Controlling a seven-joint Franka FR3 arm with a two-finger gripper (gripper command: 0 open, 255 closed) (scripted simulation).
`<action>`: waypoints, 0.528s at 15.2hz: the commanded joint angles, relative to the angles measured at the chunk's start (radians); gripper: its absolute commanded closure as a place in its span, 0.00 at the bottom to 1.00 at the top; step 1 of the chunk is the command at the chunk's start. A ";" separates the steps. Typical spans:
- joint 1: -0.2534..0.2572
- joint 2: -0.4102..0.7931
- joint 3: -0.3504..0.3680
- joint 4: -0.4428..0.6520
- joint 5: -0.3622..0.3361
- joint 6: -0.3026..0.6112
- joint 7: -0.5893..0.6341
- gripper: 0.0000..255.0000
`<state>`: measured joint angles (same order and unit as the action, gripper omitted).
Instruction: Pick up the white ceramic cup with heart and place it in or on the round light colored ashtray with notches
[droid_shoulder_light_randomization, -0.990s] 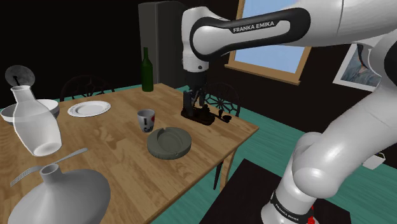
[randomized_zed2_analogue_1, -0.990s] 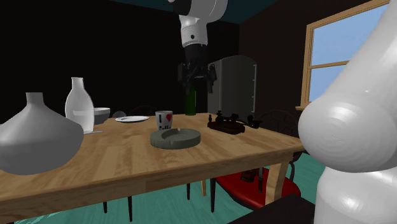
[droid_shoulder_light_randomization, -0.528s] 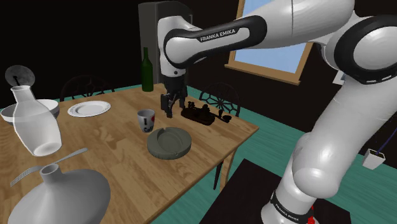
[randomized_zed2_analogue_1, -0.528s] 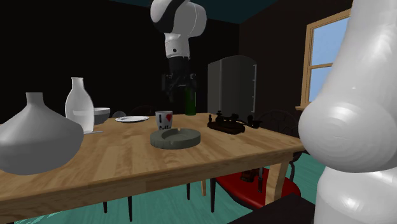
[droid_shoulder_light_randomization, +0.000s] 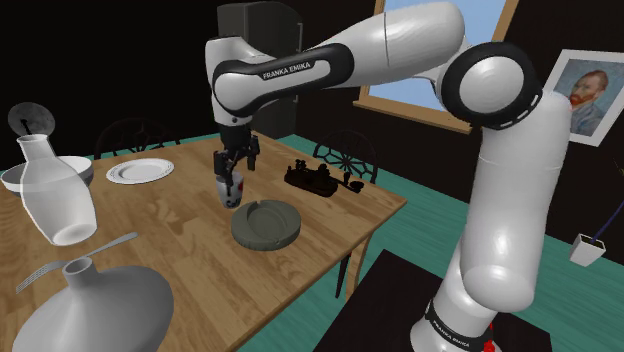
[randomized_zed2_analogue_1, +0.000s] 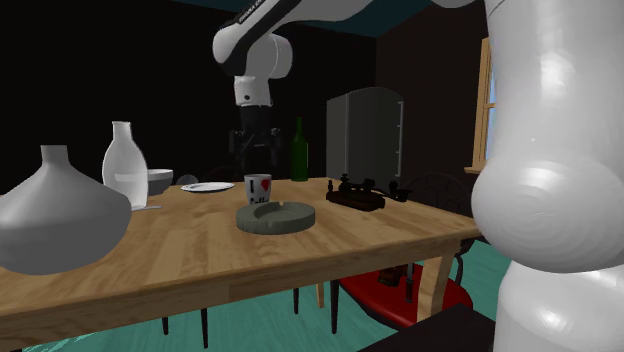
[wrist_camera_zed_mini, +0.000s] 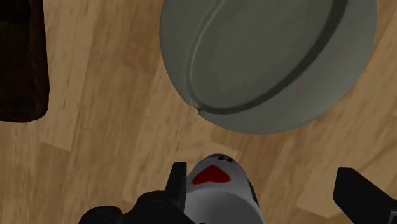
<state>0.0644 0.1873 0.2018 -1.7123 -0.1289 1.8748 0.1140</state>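
A light-brown plank table (droid_shoulder_light_randomization: 330, 215) stands on a teal floor (droid_shoulder_light_randomization: 440, 210). Dark round-backed chairs (droid_shoulder_light_randomization: 350, 150) sit at its far side. Behind them, a tall grey cabinet (randomized_zed2_analogue_1: 365, 130) stands against dark walls. Nearby is a wood-framed window (droid_shoulder_light_randomization: 405, 98) showing blue daylight, and a framed portrait (droid_shoulder_light_randomization: 588, 95) hangs beside it.

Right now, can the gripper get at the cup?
Probably yes. The gripper hangs open just over the cup with nothing between them. The ashtray sits apart, beside it. The cup is off-centre under the gripper, so a small shift may help.
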 joint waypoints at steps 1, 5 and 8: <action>0.012 0.071 0.002 0.074 -0.019 0.003 0.013 0.00; 0.039 0.213 0.001 0.248 -0.053 -0.017 0.029 0.00; 0.037 0.219 -0.001 0.216 -0.055 0.020 0.031 0.00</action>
<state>0.1002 0.4006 0.2007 -1.4909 -0.1818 1.8832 0.1426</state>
